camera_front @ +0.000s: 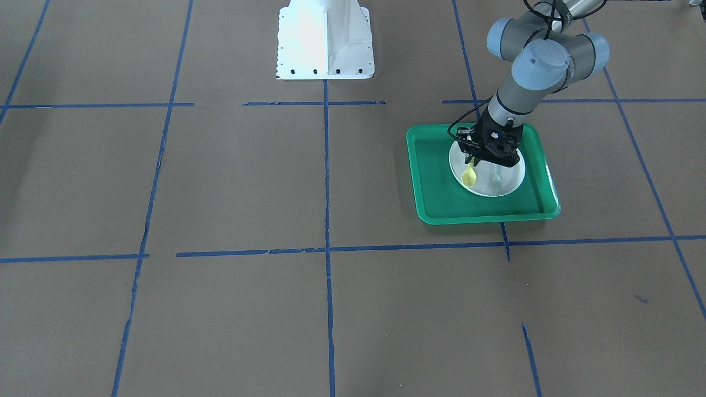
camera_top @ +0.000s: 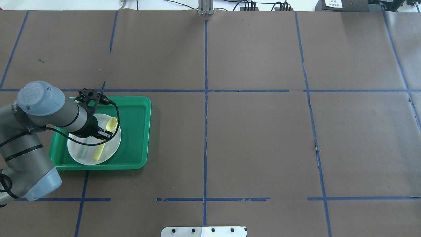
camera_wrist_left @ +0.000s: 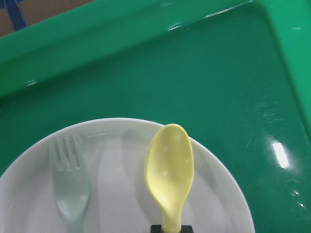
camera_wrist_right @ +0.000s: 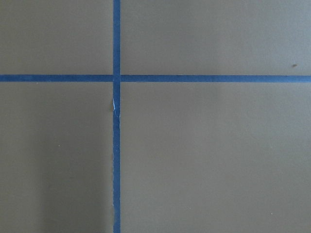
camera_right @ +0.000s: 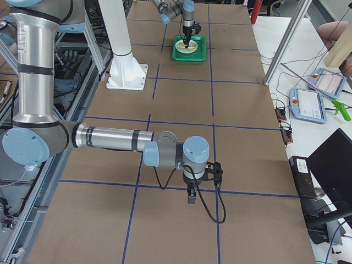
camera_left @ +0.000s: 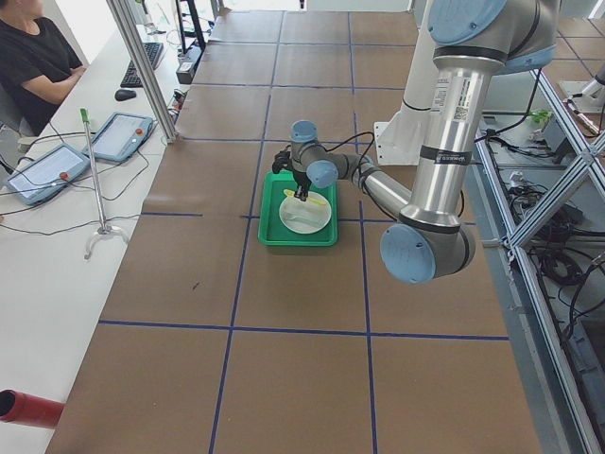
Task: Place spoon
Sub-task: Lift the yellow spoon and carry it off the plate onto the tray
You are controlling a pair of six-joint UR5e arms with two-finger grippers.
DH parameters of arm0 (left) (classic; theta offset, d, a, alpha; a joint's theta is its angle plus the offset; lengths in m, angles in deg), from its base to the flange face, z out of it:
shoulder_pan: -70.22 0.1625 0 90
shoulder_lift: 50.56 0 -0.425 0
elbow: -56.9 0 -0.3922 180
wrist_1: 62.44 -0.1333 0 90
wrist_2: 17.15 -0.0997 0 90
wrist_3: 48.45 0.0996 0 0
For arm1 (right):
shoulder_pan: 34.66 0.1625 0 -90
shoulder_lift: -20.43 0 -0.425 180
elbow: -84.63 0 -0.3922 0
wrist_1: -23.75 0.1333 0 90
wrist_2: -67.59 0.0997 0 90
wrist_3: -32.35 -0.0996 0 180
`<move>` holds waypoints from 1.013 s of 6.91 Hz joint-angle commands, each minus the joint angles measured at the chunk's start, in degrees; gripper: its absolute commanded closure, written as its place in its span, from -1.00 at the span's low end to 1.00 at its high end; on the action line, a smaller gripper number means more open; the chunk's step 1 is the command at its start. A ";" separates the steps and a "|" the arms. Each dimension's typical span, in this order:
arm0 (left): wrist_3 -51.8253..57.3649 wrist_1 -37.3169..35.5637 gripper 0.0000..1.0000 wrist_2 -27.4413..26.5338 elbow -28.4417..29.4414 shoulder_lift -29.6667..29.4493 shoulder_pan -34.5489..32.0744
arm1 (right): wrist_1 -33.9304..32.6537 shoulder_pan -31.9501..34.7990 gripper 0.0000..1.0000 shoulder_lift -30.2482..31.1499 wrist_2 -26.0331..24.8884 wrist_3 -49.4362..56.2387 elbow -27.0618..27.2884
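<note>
The yellow spoon is over the white plate, which sits in a green tray. My left gripper is above the plate and is shut on the spoon's handle. In the overhead view the gripper holds the spoon at the neck, just below the bowl. The bowl points to the tray's far side. In the left wrist view the spoon lies just over the plate, next to a pale grey-green fork. My right gripper shows only in the exterior right view, so I cannot tell its state.
The tray lies on brown paper marked with blue tape lines. The white robot base stands at the table's middle edge. The right arm hovers low over bare paper far from the tray. An operator sits beside the table.
</note>
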 commanded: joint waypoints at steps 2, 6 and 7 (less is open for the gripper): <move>-16.29 0.37 1.00 1.05 3.90 -7.33 -0.75 | 0.00 0.00 -1.00 -0.01 0.02 0.00 0.02; -22.33 6.85 0.85 1.13 13.32 -10.89 -0.05 | 0.00 0.00 -1.00 0.08 0.02 0.00 0.02; -22.24 6.79 0.24 1.31 12.99 -10.72 -0.04 | 0.00 0.00 -1.00 0.08 0.02 0.00 0.02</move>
